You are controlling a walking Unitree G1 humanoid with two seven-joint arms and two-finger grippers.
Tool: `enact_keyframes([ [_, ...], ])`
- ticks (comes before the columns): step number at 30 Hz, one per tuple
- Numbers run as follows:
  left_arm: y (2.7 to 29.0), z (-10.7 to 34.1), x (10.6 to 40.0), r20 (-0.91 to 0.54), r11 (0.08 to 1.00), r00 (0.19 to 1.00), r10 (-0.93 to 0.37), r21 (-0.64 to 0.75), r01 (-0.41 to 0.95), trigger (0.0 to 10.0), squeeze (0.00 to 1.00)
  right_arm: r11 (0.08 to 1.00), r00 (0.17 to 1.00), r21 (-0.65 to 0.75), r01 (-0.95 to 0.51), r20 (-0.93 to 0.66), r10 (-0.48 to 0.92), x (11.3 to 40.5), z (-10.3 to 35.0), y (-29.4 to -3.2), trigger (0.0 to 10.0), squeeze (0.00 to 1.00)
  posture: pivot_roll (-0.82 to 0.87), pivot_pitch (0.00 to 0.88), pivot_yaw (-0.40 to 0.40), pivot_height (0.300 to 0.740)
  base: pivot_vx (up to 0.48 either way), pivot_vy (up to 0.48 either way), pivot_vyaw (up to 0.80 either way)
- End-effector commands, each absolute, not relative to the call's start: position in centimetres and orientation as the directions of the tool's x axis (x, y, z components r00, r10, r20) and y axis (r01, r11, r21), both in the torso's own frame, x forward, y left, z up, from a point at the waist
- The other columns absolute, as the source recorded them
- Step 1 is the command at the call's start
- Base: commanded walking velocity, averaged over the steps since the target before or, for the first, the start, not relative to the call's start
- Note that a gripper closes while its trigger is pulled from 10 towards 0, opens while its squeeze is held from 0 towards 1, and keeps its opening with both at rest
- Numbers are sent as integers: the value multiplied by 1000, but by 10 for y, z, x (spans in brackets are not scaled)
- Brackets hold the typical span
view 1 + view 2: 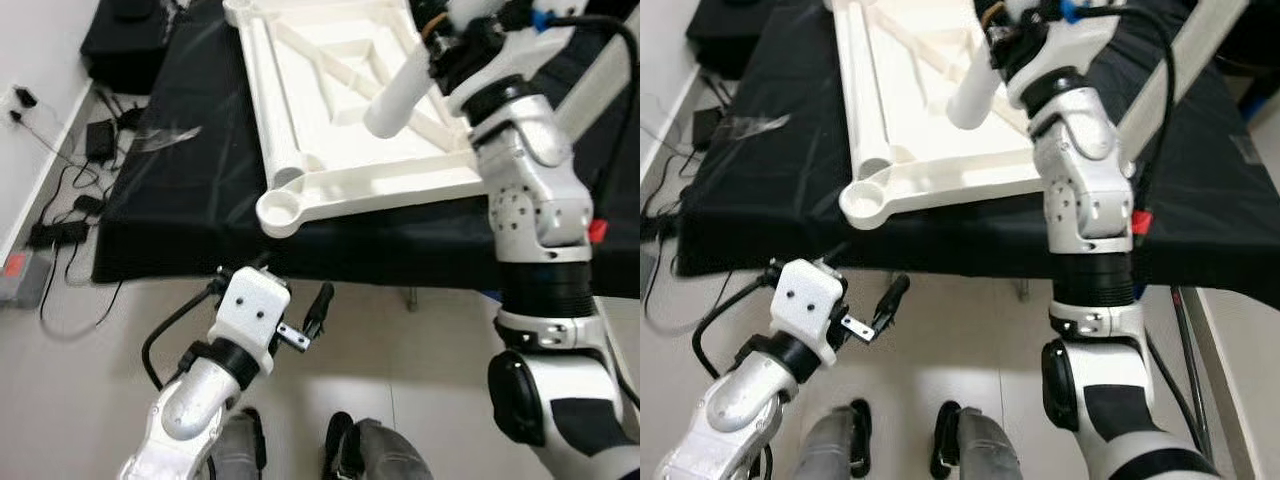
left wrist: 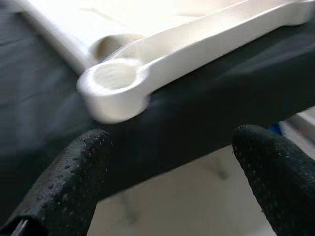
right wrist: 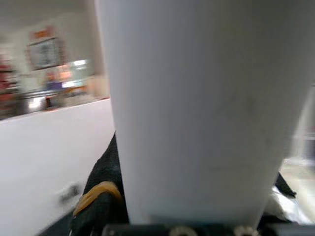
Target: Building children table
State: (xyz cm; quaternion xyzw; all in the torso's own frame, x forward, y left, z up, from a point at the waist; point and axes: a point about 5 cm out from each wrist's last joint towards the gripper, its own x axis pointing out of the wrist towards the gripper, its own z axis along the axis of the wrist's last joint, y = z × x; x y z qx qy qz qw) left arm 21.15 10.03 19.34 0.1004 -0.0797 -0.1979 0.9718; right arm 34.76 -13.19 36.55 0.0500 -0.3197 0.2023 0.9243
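tabletop [image 1: 340, 150] corner near cloth [image 1: 180, 200] edge

Left arm low, forearm angled up and forward, left gripper [image 1: 312, 318] in front of the bench edge, jaws spread wide apart, black fingers [image 2: 74, 182] holding nothing. Right arm raised, elbow bent, wrist reaching forward over the bench, right gripper [image 1: 440, 55] jaws clamped on the white table leg [image 1: 400, 92]
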Motion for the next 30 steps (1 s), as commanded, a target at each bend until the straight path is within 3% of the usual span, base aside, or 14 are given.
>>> enact_keyframes([
  [1,99,190,208,94,900,908,-409,207,384,10000,0,915,687,-60,-400,641,343,345,375,-136,10000,0,152,293,-68,740,0,0,800],
  [6,99,191,209,98,906,911,-400,195,376,10000,0,918,689,-51,-394,644,332,346,377,-138,10000,0,149,292,-71,740,0,0,800],
  [16,105,193,214,95,925,928,-361,163,344,10000,0,924,711,-8,-381,636,299,350,374,-146,10000,0,150,296,-70,740,0,364,0],
  [25,103,194,212,92,920,924,-372,171,353,10000,0,880,755,-68,-470,486,441,369,368,-168,10000,0,151,298,-71,740,0,0,0],
  [27,102,192,210,84,916,921,-381,171,363,10000,0,759,667,-125,-639,402,628,365,364,-171,10000,0,153,297,-74,740,0,0,0],
  [28,102,192,210,84,916,921,-381,171,363,10000,0,759,667,-125,-639,402,628,365,364,-171,10000,0,153,297,-74,740,0,0,0],
  [30,100,191,209,81,913,918,-388,168,371,10000,0,647,565,-136,-751,376,735,361,366,-183,10000,0,158,289,-75,740,0,0,0],
])
